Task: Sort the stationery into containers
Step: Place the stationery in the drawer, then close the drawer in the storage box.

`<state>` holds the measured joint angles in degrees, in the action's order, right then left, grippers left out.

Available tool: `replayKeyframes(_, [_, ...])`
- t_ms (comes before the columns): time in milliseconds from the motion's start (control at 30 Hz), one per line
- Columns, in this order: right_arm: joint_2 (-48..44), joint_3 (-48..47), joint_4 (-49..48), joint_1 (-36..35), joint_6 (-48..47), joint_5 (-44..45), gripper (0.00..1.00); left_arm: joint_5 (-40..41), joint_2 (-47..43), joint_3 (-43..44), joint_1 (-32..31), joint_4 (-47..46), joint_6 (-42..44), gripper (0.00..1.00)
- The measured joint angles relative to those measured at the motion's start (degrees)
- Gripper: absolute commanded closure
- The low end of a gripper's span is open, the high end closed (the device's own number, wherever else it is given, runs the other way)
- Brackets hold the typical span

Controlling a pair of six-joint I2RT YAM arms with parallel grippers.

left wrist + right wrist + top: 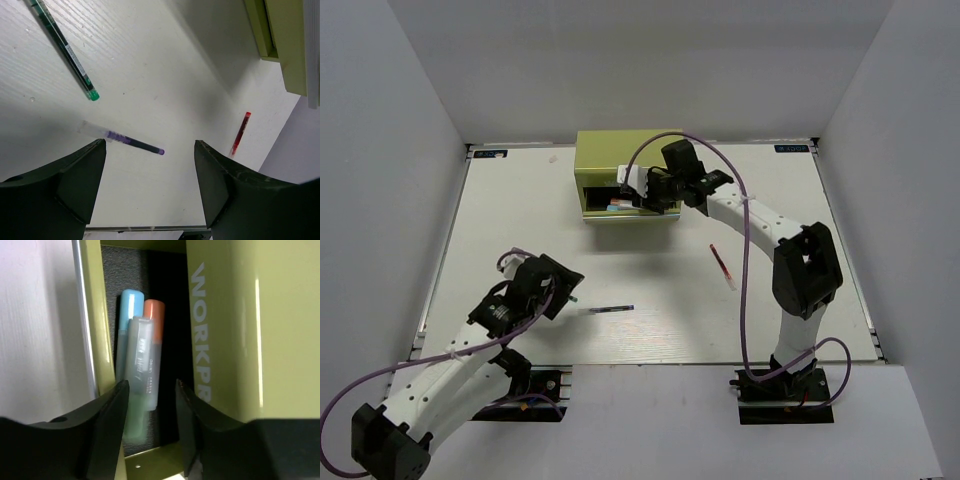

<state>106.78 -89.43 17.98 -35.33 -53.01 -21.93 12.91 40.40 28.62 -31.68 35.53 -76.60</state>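
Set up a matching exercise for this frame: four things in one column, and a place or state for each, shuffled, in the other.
Things:
1. red pen
2. dark pen
3. blue-capped marker
4. left tool

Places or states:
A. inside the open drawer of the chest
B. on the table, beside the right arm
C. open, holding nothing
D. on the table, nearer the left arm

Pairs: 1-B, 2-D, 3-A, 4-C

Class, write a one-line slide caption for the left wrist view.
Open left pincer above three loose pens on the table: green-tipped pen, dark pen, red pen; yellow-green chest at upper right.
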Motion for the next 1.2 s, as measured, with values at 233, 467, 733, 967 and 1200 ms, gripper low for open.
replayKeyframes(233, [-0.24,-1.25,0.11,0.00,0.83,-2.12,0.79,-0.02,-1.88,-1.29,0.00,1.05,-0.63,0.22])
replayKeyframes(467, [-0.26,-5.20,10.71,-0.02,-2.49,-12.96,1.00,-0.17,-0.72,-1.70,0.00,-2.10,-0.28,0.31])
replayKeyframes(733, [3.91,-11.67,24.28,-0.70,-11.72,-16.92,1.00,-0.68,1.03,-1.73,0.00,-6.93,1.81,0.26])
replayKeyframes(967, [9.22,-11.54,23.17,-0.74,-8.50,-11.87,1.00,-2.08,3.08,-1.70,0.00,-12.74,4.44,0.22])
replayKeyframes(1200, [9.29,-10.93,19.39,-2.45,0.57,-5.42,1.00,-2.54,6.21,-1.70,0.02,-21.31,7.43,0.23])
